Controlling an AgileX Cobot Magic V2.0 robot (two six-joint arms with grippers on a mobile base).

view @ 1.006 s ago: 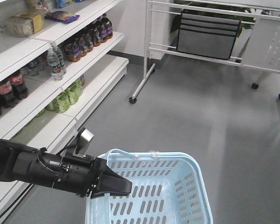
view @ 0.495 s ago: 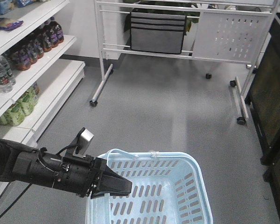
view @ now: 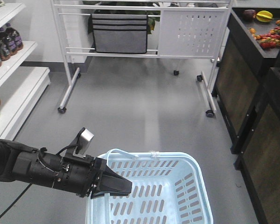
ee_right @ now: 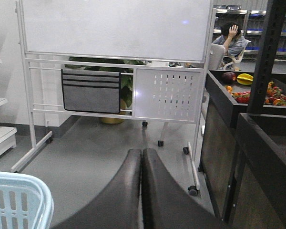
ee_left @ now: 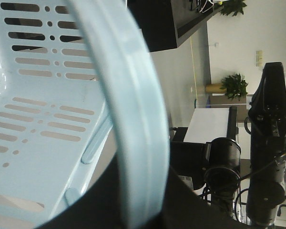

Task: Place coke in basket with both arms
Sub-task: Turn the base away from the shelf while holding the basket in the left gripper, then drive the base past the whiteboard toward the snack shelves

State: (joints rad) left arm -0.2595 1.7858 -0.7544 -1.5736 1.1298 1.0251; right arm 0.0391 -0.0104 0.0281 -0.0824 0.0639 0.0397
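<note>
The light blue basket (view: 196, 163) fills the lower middle of the front view and hangs off the floor. My left gripper (view: 116, 186) is shut on its thin blue handle at the near left rim. In the left wrist view the handle (ee_left: 133, 119) runs as a pale curved band between the dark jaws of the left gripper (ee_left: 143, 212), with the basket's slotted wall (ee_left: 43, 119) behind. The right gripper (ee_right: 141, 160) is shut with nothing in it, pointing over bare floor to the right of the basket's corner (ee_right: 19, 200). The coke is out of view.
A white whiteboard stand on casters (view: 130, 51) with a grey pouch (view: 119, 32) stands ahead. White shelves with dark bottles (view: 9, 42) are at the left edge. A dark counter (view: 261, 93) bearing fruit (view: 270, 32) lines the right side. A seated person (ee_right: 233, 38) is far back.
The whole view has swung to the right: the shelves slid off to the left and the dark fruit counter came into sight. The left arm and basket keep the same place in the frame.
</note>
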